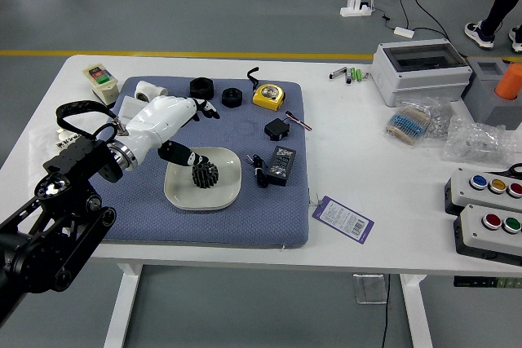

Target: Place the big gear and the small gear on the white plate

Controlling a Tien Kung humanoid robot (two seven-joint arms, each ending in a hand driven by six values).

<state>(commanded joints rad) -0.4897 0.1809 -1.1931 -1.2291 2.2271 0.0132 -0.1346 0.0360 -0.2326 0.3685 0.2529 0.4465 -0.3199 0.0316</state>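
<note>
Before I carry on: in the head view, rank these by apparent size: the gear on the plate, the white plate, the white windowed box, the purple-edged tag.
Largest to smallest, as they look:
1. white windowed box
2. white plate
3. purple-edged tag
4. gear

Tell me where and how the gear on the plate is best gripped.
Probably by opposite sides of its toothed outside, from above: the gear sits inside the plate, whose raised edge could hamper a low sideways approach; the ridges should give the open robot hand purchase.
</note>
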